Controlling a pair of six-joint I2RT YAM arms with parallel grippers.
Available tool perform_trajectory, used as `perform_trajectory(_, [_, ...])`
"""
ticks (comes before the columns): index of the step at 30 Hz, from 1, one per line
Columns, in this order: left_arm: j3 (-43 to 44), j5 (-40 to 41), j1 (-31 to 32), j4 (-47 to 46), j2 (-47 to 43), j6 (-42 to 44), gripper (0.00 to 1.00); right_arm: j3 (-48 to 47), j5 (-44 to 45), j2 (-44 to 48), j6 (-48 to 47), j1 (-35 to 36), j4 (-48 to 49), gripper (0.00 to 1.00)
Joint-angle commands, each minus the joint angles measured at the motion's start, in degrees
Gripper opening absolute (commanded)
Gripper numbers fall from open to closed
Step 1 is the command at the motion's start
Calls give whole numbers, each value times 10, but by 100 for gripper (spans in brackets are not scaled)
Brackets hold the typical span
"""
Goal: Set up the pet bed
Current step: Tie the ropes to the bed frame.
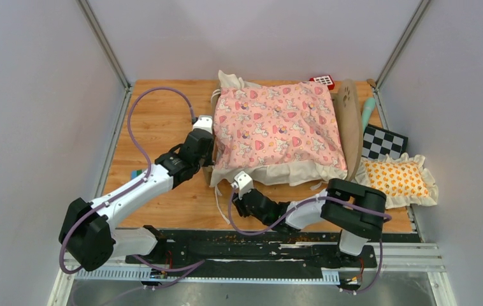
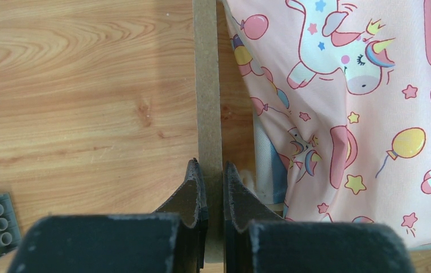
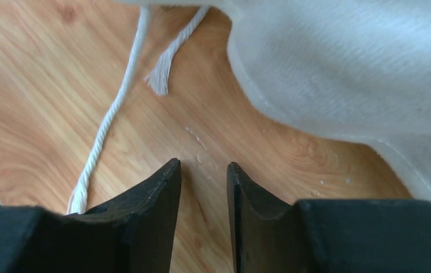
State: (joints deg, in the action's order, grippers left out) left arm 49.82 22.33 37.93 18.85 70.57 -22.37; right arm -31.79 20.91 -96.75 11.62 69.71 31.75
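Left gripper [image 2: 210,170]: black, two fingers, clamped together on the thin light-wood side board [image 2: 207,85] of the pet bed [image 1: 277,127], at the bed's left edge in the overhead view. Right gripper [image 3: 204,170]: jaws a little apart with nothing between them, low over the pale wooden surface [image 1: 162,115] at the bed's near edge. It is just beside a cream fabric ruffle [image 3: 344,68] and a loose white cotton cord [image 3: 108,122].

The small bed sits at the middle of the surface. A pink ruffled quilt [image 2: 344,114] printed with unicorns, balloons and stars lies over it, somewhat rumpled. A sliver of blue-and-white striped mattress [image 2: 267,165] shows beneath the quilt near the held board. The rounded wooden headboard [image 1: 351,121] with its paw-print cutout stands along the bed's right side.

A small orange-patterned frilled pillow [image 1: 397,178] lies on the surface to the right of the headboard, off the bed. A black-and-white chequered board [image 1: 384,141] rests just beyond it.

The set-up looks well advanced, with frame, mattress and quilt in place. What appears left is smoothing the quilt, tidying its near ruffle and cord, and perhaps adding the pillow.
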Motion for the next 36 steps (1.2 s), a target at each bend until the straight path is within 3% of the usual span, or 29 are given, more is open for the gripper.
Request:
perform_trajectory(1, [19,-72,14,-6,-31,55,4,3,55,-50,47,1,124,38])
perform_trajectory(10, [13,-71,14,-4,-31,58,4,-35,110,-158,115,-1,284,47])
perform_trajectory(18, [11,-78,14,-5,-31,57,4,-55,105,-208,162,-13,352,49])
perform_trajectory(36, [39,-141,14,9,7,61,0,-126,95,-301,76,-42,439,55])
